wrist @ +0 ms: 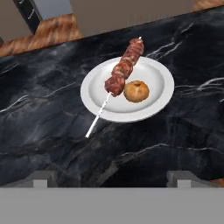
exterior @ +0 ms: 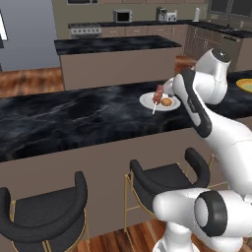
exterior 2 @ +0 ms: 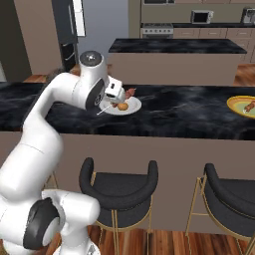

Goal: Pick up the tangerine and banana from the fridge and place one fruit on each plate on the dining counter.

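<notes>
Black marbled dining counter (wrist: 52, 131) is seen under the gripper (wrist: 111, 177), jaws spread wide, nothing held | tangerine (wrist: 136, 91) is set on the white plate (wrist: 153, 103), ahead of the fingertips, apart | a meat skewer (wrist: 124, 68) is laid beside it, stick end pointing toward the gripper | yellow plate (exterior 2: 240, 105) is placed well apart.

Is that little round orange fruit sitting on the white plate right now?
Yes, the tangerine lies on the white plate beside a meat skewer, with the open gripper above the counter.
</notes>
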Tool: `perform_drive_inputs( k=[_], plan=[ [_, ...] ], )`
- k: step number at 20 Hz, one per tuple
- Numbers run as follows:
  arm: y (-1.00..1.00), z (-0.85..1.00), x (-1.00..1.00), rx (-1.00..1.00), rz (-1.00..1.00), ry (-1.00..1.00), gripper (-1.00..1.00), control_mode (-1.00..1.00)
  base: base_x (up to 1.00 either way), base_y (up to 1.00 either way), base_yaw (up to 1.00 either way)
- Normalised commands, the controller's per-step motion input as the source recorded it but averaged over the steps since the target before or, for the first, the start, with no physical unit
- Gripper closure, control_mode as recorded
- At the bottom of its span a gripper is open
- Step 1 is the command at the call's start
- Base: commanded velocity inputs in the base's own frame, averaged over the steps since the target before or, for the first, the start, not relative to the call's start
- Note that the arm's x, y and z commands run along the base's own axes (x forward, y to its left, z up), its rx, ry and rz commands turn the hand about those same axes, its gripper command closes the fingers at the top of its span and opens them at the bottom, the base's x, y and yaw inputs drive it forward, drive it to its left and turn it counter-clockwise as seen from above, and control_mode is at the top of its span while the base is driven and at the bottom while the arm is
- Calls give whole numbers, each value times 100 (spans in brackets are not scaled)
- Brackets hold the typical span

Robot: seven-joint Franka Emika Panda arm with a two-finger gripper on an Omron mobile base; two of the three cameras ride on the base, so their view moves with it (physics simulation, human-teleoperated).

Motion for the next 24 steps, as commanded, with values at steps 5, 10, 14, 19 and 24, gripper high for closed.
perform_drive_inputs(
  k=[5,10,14,19,24],
  plan=[
    [21,11,-100,0,0,-45,-100,-100,0,0,0],
    [0,9,-100,0,0,-36,-100,-100,0,0,0],
    [2,-3,-87,0,0,-22,-100,-100,0,0,0],
    [9,-17,-40,-3,1,-1,-100,-100,0,0,0],
    [20,-27,-30,-12,2,-5,-100,-100,0,0,0]
  ],
)
